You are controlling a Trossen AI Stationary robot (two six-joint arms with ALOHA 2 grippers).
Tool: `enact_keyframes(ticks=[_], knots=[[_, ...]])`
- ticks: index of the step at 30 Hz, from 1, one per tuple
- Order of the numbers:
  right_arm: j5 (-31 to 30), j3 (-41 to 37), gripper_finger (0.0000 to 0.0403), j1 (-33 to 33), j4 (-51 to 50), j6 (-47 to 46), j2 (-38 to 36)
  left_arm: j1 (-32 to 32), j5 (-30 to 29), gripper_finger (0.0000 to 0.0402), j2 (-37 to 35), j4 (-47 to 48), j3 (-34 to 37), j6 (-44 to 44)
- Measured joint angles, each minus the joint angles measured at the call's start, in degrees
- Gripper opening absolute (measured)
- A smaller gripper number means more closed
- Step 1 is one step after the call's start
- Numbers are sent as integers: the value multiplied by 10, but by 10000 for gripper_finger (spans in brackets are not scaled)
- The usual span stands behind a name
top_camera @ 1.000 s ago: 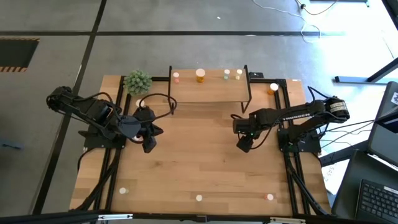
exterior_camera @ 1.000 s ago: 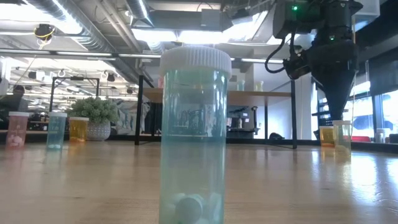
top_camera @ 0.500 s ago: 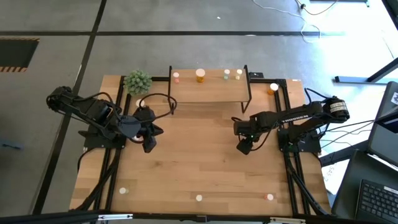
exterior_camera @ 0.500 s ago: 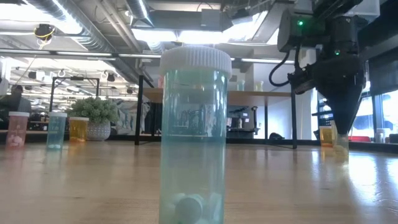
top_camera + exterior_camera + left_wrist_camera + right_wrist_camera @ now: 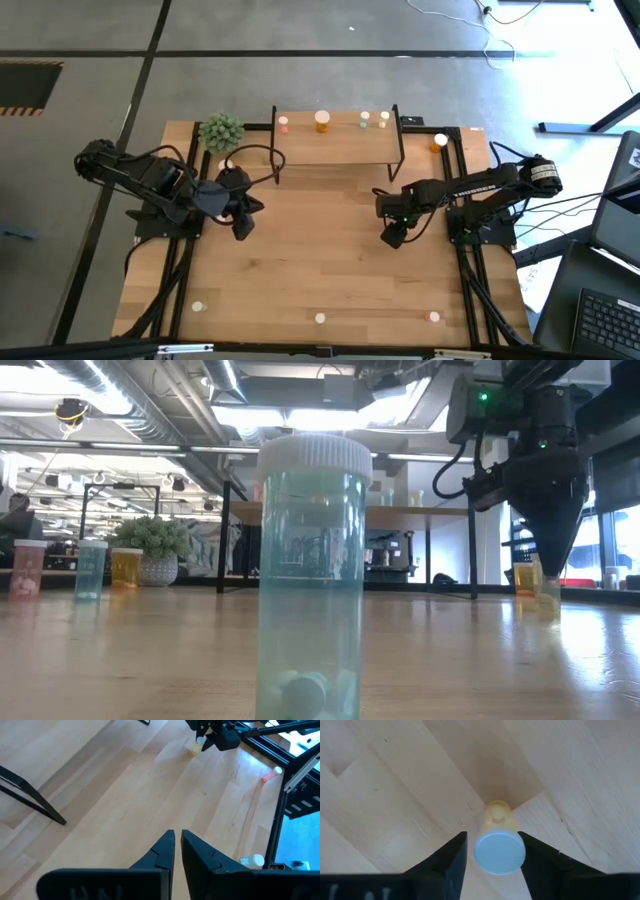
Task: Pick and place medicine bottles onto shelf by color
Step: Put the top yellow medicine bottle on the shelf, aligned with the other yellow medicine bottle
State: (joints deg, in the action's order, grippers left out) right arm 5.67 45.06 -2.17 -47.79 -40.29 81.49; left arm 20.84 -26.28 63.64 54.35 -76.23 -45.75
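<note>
- High view: shelf stands at the far edge of the desk, with four small medicine bottles on its board: a pink one, a bigger orange one, and two pale ones side by side. Potted plant sits just off the shelf's left end. An orange bottle stands on the desk beyond the shelf's right end. Three more bottles line the near edge, well apart from the shelf. A wide bare stretch of desk lies open in front of the shelf, between the arms.
- High view: left end effector hangs in front of the shelf's left leg; right end effector is low in front of its right leg.
- Low view: a pale green bottle with pills at its bottom stands close to the camera, hiding the shelf's middle. Right end effector reaches down to the desk at the shelf's right, at a yellowish bottle.
- Left wrist view: left end effector is clenched, holding nothing, over bare wood. Far off, the other arm's tip is at the yellowish bottle.
- Right wrist view: the fingers flank the yellowish bottle's pale cap, narrow gaps showing either side; not gripping yet.
</note>
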Motion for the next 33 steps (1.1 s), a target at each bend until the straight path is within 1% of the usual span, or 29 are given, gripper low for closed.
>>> enact_keyframes(ticks=[4,7,13,16,24,28,33], knots=[[1,0,128,0,0,-2,0,0,0,27,0,0,0,19],[13,0,106,0,0,-14,0,0,0,27,0,0,0,29],[21,1,106,0,-2,-16,0,0,0,28,0,0,0,29],[28,16,114,0,-6,-14,0,0,0,27,0,0,0,29],[28,82,108,0,-36,1,0,0,0,28,0,0,0,29],[4,135,112,0,-100,3,0,0,0,28,0,0,0,29],[-35,225,109,0,-195,14,0,0,0,27,0,0,0,30]])
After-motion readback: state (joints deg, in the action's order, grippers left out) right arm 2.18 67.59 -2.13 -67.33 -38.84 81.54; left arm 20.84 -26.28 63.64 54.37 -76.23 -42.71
